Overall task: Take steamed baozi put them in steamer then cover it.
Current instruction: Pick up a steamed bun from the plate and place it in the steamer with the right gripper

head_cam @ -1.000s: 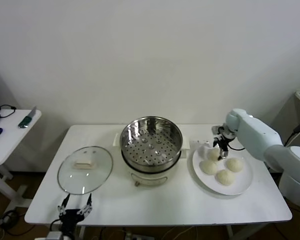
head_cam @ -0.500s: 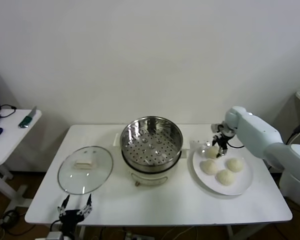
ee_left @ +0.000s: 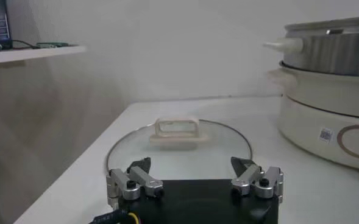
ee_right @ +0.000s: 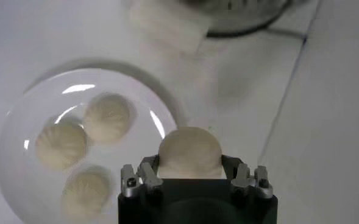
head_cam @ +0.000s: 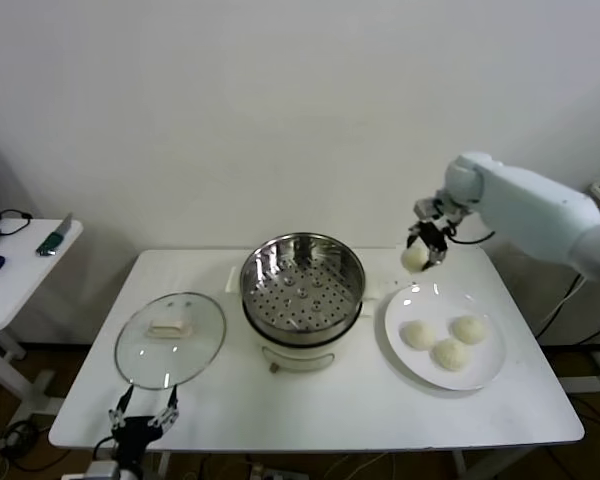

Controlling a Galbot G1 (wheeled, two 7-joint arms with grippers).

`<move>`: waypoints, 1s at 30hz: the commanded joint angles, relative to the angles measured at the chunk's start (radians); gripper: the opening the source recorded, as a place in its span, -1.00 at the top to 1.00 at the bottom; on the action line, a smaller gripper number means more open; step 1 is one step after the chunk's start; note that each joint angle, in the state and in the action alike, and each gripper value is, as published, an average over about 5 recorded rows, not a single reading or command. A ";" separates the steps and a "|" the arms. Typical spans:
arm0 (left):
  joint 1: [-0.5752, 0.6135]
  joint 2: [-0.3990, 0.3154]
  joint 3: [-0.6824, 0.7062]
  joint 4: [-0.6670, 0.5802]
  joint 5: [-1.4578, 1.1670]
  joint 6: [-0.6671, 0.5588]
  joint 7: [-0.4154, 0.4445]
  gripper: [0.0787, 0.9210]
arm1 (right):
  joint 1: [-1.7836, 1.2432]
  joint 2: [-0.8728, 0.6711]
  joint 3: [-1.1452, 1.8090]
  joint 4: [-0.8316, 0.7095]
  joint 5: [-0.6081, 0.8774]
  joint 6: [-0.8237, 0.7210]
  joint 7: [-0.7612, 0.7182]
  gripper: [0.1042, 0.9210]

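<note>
My right gripper [head_cam: 420, 250] is shut on one cream-white baozi [head_cam: 414, 258], held in the air above the table between the plate and the steamer; the same baozi [ee_right: 190, 152] fills the space between the jaws in the right wrist view. Three more baozi [head_cam: 444, 342] lie on the white plate [head_cam: 486, 373]. The shiny steamer [head_cam: 302, 287] with its perforated floor stands open on the white pot base at mid-table. The glass cover [head_cam: 170, 338] with its cream handle [ee_left: 175, 130] lies flat on the table to the left. My left gripper [ee_left: 195, 176] waits open at the front edge, just short of the cover.
A small white side table [head_cam: 15, 272] with dark items stands to the far left. A pale side handle of the pot base juts out toward the plate. The wall runs close behind the table.
My right gripper has lifted one baozi off the plate and risen up and back, leaving three on the plate. The left arm has stayed put.
</note>
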 commanded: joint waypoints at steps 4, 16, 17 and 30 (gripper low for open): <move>0.006 0.004 0.005 -0.011 -0.001 0.003 0.000 -0.77 | 0.263 0.121 -0.148 0.317 0.008 0.178 0.046 -0.43; -0.001 0.011 -0.008 -0.016 -0.008 0.001 0.007 -0.77 | 0.043 0.343 -0.097 0.108 -0.161 0.385 0.162 -0.43; -0.002 0.011 -0.009 -0.016 -0.008 0.001 0.007 -0.77 | 0.017 0.353 -0.086 0.077 -0.192 0.401 0.168 -0.43; 0.001 0.009 -0.013 -0.011 -0.009 -0.003 0.007 -0.77 | -0.182 0.415 0.035 -0.201 -0.446 0.503 0.244 -0.43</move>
